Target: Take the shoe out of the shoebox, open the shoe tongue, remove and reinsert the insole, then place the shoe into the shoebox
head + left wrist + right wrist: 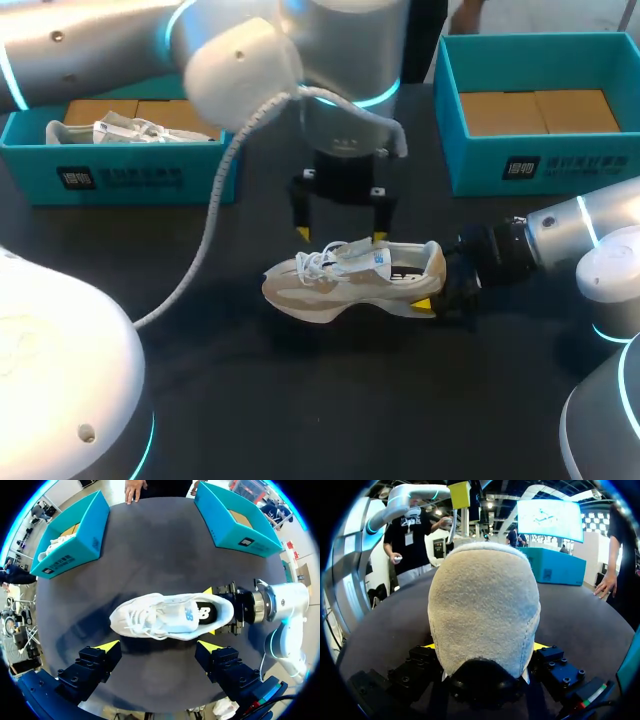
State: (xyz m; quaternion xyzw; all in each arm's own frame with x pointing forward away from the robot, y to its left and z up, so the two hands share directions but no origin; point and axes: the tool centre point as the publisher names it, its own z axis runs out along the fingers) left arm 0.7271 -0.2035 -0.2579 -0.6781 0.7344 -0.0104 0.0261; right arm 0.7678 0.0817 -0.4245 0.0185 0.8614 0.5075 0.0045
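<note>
My right gripper point(216, 611) clamps the shoe point(340, 285) at its heel, so I'd drop the open left gripper point(341, 237) onto the tongue point(374, 258) tip.

Two shoes are being tallied: one shoe point(350, 282) at the middle of the table point(300, 400), another shoe point(125, 130) at its left rear. Two shoeboxes point(120, 178) point(545, 168) are being tallied along the table's rear. Two grippers point(159, 645) point(485, 646) are being tallied above the table.

The heel of the shoe point(484, 605), clamped between my right fingers point(540, 646), hides all but slivers of their yellow tips and the rest of the shoe ahead of them, laces and toe included.
</note>
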